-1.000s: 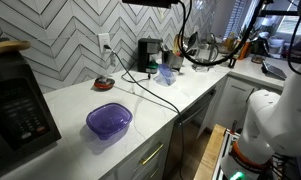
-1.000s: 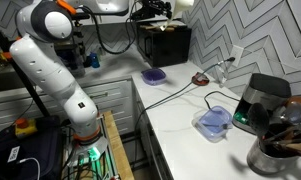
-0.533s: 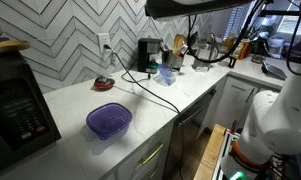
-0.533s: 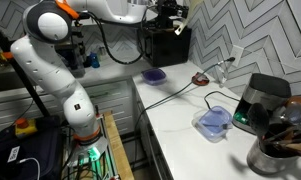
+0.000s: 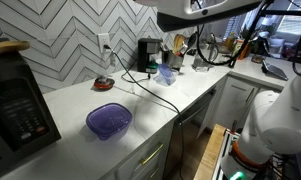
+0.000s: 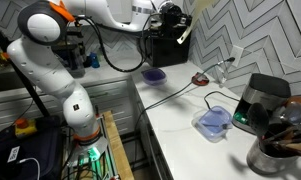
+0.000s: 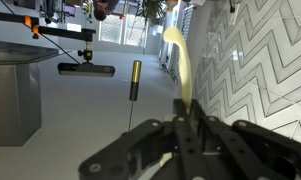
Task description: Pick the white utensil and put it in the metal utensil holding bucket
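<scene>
Moved nearer the metal bucket (image 6: 273,152), the gripper (image 7: 187,116) stays clamped on the white utensil (image 7: 177,52)

Camera inventory, for your reference.

- In an exterior view: lens beside microwave (image 5: 20,110), facing down length of countertop (image 5: 180,95) toward coffee machine (image 5: 148,54) at far end. Purple bowl (image 5: 109,121) near lens, robot arm (image 5: 275,115) at frame's right. Wide framing.
- In an exterior view: lens close to coffee machine (image 6: 265,100), facing back along countertop (image 6: 180,125). Purple bowl (image 6: 154,75) far off, robot arm (image 6: 45,60) at frame's left.
- Shared by both exterior views: countertop, bowl, coffee machine, arm.
- Wrist view: you look out along gripper (image 7: 185,125), entering from bottom. Chevron wall (image 7: 260,70) close at right.
</scene>
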{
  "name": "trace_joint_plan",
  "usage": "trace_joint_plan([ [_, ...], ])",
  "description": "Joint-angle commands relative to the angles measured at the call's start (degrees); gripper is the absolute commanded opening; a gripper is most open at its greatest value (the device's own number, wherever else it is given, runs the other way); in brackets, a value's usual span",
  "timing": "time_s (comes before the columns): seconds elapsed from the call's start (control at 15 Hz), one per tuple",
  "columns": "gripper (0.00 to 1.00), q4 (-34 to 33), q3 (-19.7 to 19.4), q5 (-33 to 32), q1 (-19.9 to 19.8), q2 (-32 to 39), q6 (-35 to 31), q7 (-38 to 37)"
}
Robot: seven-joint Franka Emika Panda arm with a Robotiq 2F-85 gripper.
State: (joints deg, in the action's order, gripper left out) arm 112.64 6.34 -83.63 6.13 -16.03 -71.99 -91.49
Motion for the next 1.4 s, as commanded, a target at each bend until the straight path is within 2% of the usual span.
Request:
trace_joint_plan([
  [0.0, 0.09, -0.1, 0.0, 0.0, 0.1, 0.0, 0.1, 0.0],
  [0.07, 0.02, -0.6, -0.2, -0.5, -0.2, 0.9, 0.3, -0.1],
  [0.4, 0.02, -0.6, -5.3, -1.0, -2.9, 4.1, -8.4, -6.0],
  [0.93, 0.02, -3.8, -17.0, -4.3, -13.3, 13.9, -29.0, -6.4],
  [1.0, 0.02, -5.4, -17.9, -3.4, -14.4, 15.8, -29.3, -4.2],
  [1.07, 0.09, -2.4, -16.2, -3.2, -13.3, 12.4, -27.7, -5.8],
  [1.33, 0.09, -5.0, -17.4, -3.3, -15.0, 15.9, -28.9, -5.1],
])
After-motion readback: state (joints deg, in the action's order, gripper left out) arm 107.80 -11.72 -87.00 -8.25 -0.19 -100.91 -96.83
